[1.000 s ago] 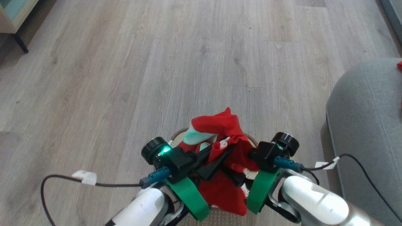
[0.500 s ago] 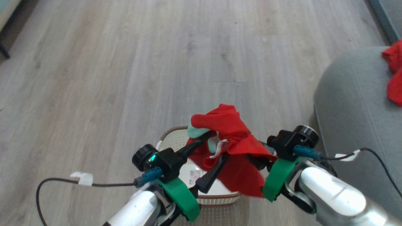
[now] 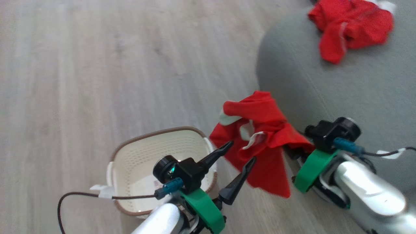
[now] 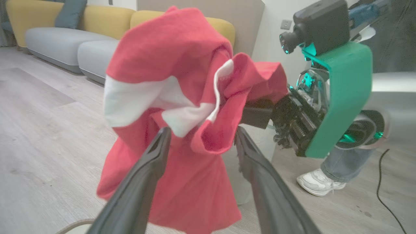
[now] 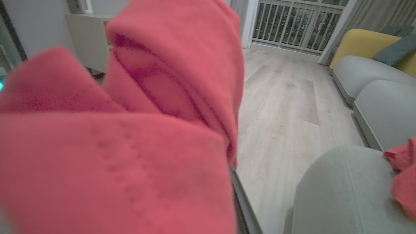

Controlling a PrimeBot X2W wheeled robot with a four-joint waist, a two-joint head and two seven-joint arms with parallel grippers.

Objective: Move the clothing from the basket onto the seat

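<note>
As the right gripper clamps the hanging red garment and the left gripper gapes empty, the seat lies just right and farther off — nearest the right arm.

Head view high, looking down at wood floor, basket near left, seat far right, left wrist view close on hanging red clothing, facing right, right wrist view even nearer, sharing clothing and seat with head view
</note>
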